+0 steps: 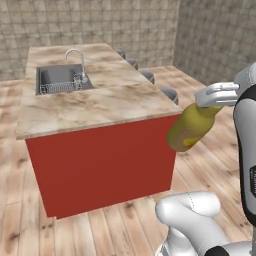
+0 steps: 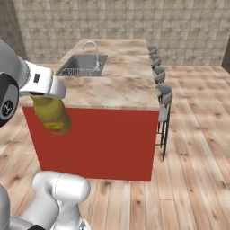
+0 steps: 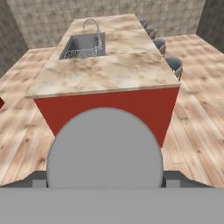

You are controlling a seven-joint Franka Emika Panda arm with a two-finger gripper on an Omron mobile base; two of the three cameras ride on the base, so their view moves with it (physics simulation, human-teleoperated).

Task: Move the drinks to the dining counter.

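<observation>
The pincer (image 1: 216, 96) is clamped on the neck of the olive-yellow bottle (image 1: 189, 128), jaws spread wide around it; the bottle hangs tilted, base toward 7 o'clock, in the air off the red end panel (image 1: 102, 162) of the dining counter (image 1: 95, 107). Its grey cap (image 3: 105, 148) faces the hand camera, the sink (image 3: 83, 46) lies at 12 o'clock, and stools (image 2: 162, 96) line the counter's right side.

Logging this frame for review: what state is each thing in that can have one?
Bottle: held in the air, short of the counter, cap toward the tool.
Tool: closed on the bottle's top.
Dining counter: no drink on it.
Sink: rack inside.
Faucet: no water visible.
</observation>
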